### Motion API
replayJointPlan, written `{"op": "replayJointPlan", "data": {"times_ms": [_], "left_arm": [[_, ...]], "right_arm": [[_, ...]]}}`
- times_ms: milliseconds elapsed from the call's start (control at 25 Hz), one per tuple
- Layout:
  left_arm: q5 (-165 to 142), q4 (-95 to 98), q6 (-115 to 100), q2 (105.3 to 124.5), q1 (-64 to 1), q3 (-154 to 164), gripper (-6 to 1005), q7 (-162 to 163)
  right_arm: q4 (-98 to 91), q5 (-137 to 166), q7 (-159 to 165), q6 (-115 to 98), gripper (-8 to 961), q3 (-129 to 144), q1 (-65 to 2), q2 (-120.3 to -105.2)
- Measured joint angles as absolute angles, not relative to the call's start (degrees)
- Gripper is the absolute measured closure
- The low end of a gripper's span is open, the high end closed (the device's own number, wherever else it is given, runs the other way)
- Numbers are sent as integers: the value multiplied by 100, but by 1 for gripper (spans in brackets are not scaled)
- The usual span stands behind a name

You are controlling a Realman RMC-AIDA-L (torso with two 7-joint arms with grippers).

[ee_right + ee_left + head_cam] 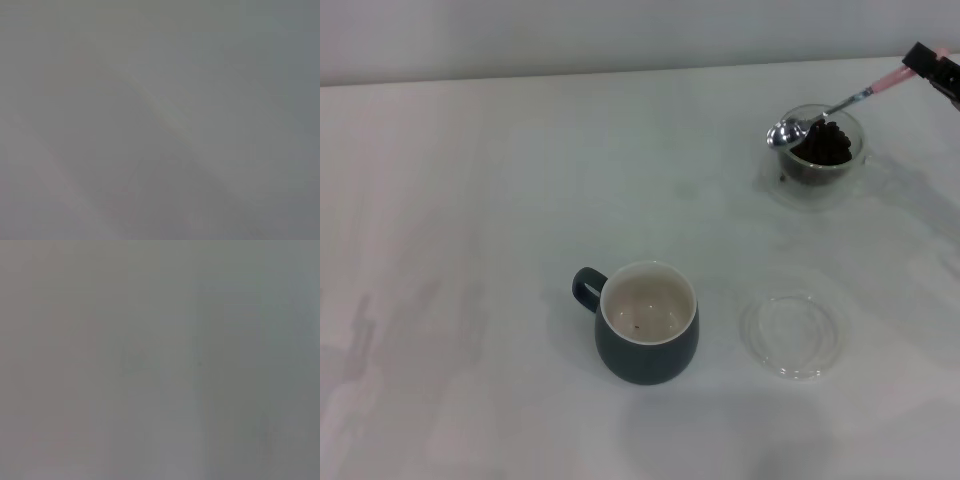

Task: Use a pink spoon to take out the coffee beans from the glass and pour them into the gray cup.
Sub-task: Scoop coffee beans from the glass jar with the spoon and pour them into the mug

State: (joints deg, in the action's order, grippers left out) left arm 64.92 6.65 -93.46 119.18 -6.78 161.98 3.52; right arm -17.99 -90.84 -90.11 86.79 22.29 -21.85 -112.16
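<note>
The glass [820, 150] stands at the far right of the table, heaped with dark coffee beans [823, 143]. My right gripper [932, 66] comes in at the right edge of the head view and is shut on the pink handle of the pink spoon [840, 103]. The spoon slants down to the left; its silver bowl [786, 133] sits at the glass's left rim, with no beans showing in it. The gray cup [646, 334] stands in the near middle, handle to the left, with a few specks inside. The left gripper is out of view. Both wrist views show only grey blur.
A flat clear round dish [793, 333] lies just right of the gray cup. The white table [470, 250] spreads to the left, with a pale wall behind it.
</note>
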Motion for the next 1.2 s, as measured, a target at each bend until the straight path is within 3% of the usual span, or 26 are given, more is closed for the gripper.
{"op": "replayJointPlan", "data": {"times_ms": [800,1200], "left_arm": [[6585,681,-9359,11918,-732,16198,445,350],[6594,686,-9340,11917,-755,16198,446,351]], "right_arm": [[-2320,-9016,-10213,7693,801,2508,-2305,-11181],[-2706,-9015,-10527,6982,801,2902,-2342,-11320]]}}
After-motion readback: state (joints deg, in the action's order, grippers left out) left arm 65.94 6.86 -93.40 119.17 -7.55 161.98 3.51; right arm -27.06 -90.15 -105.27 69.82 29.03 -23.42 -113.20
